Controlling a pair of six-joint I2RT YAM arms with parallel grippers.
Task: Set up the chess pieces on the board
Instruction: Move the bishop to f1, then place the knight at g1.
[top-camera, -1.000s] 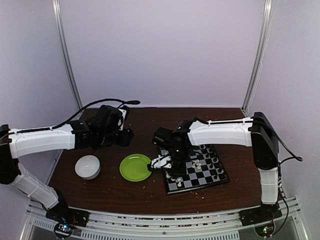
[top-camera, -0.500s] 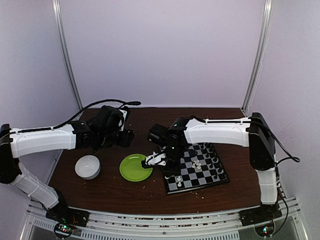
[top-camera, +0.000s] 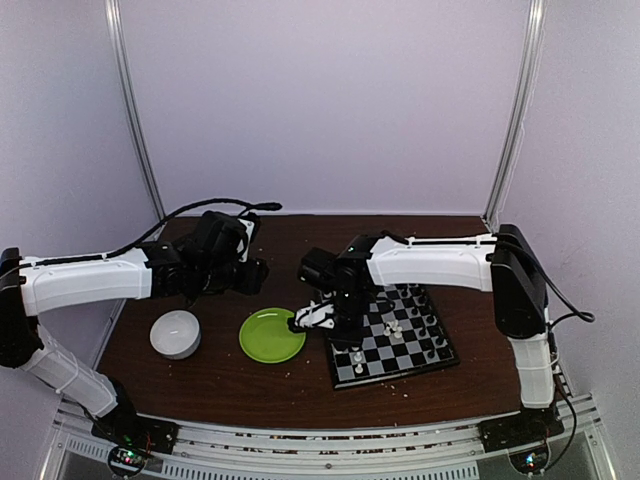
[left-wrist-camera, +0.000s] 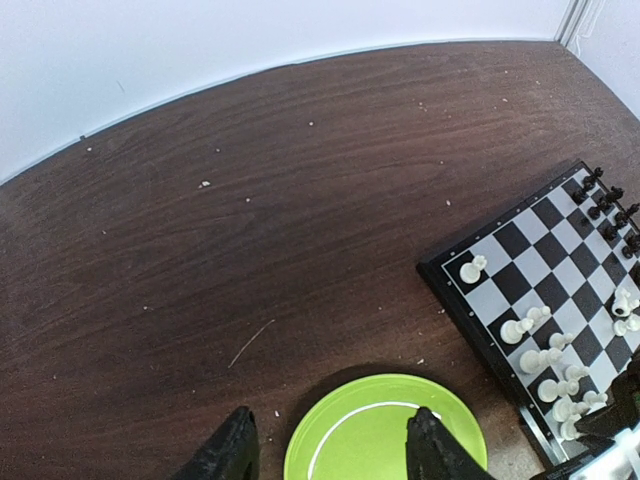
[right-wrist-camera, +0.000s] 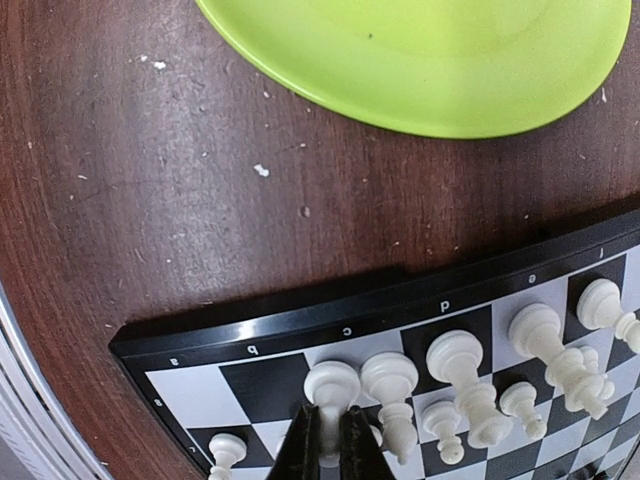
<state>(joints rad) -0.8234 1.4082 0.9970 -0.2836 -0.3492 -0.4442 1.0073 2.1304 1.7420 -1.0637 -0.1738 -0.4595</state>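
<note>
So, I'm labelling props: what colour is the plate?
The plate is lime green; the right wrist view shows it best.

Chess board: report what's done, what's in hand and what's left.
Done: white chess pieces stand along one edge of the board, black ones along the opposite edge. In hand: the right gripper is closed around a white piece at the edge row; a grip cannot be confirmed. The left gripper hangs open above the green plate. Left: squares at one corner look bare.
</note>
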